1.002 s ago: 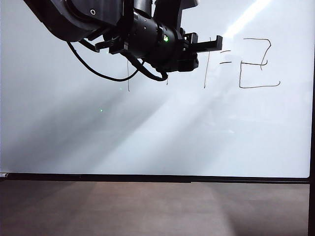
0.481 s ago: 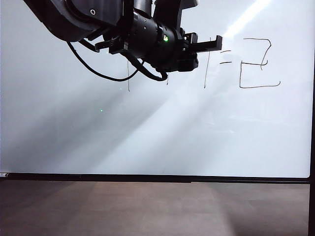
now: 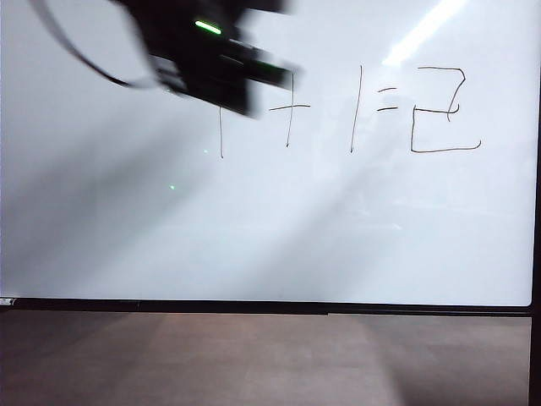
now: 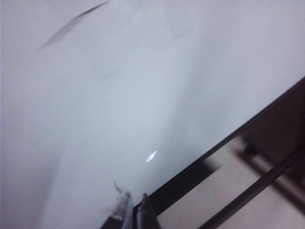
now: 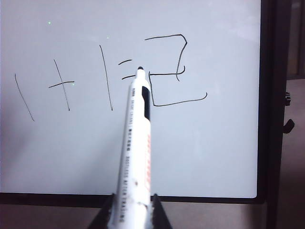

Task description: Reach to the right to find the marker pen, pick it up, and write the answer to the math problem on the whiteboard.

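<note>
The glossy whiteboard is filling the background. The marker pen is being gripped by the right gripper, its tip pointing toward twelve o'clock at the answer. The left gripper, fingers nearly together, is blurred at the board's ten o'clock.

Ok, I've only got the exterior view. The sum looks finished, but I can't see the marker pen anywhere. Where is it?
Observer: The right gripper is shut on the marker pen. The pen is uncapped and its tip points at the whiteboard, beside the answer.
Operator: And that blurred arm at the top left, is it carrying anything?
Observer: No. That's the left arm. The left gripper has nothing between its fingertips, and its camera looks along the board's black frame.
</note>
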`<act>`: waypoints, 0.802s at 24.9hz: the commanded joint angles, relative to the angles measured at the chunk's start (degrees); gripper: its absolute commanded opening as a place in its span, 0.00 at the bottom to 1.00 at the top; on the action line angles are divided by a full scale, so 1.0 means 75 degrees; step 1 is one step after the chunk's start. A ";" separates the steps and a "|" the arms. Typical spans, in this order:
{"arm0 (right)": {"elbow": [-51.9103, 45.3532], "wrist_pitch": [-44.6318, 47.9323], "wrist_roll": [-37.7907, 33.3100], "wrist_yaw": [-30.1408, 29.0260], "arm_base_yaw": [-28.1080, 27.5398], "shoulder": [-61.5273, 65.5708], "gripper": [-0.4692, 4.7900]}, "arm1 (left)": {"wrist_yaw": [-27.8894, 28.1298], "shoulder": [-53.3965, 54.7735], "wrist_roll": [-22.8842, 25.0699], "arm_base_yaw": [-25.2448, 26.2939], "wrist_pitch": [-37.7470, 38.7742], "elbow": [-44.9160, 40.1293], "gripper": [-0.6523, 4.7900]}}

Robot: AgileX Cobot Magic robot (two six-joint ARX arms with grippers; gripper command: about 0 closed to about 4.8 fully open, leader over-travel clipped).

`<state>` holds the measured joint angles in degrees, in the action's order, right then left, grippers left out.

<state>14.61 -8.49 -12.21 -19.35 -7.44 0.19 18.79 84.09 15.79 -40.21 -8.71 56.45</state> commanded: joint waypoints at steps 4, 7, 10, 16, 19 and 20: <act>0.0023 0.0122 0.0000 -0.0015 0.0006 -0.0006 0.09 | -0.1716 -0.3284 -0.1874 0.2914 0.1609 -0.1180 0.17; 0.0023 0.0125 0.0000 -0.0012 0.0003 -0.0006 0.09 | -0.1475 -0.4986 -0.2075 0.4261 0.1612 -0.1859 0.17; 0.0023 0.0122 0.0000 -0.0015 0.0006 -0.0006 0.09 | -0.0801 -0.6545 -0.1961 0.5074 0.1667 -0.2541 0.17; 0.0023 0.0125 0.0000 -0.0015 0.0006 -0.0006 0.09 | -0.0828 -0.9127 -0.2716 0.6155 0.1818 -0.3960 0.17; 0.0023 0.0125 0.0000 -0.0012 0.0006 -0.0006 0.09 | -0.1090 -1.0005 -0.3290 0.6455 0.1996 -0.4596 0.17; 0.0023 0.0125 0.0000 -0.0012 0.0006 -0.0006 0.09 | -0.1259 -1.0209 -0.3372 0.6502 0.2014 -0.4782 0.17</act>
<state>14.61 -8.49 -12.21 -19.33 -7.46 0.19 11.97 8.86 -7.09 8.27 5.58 22.09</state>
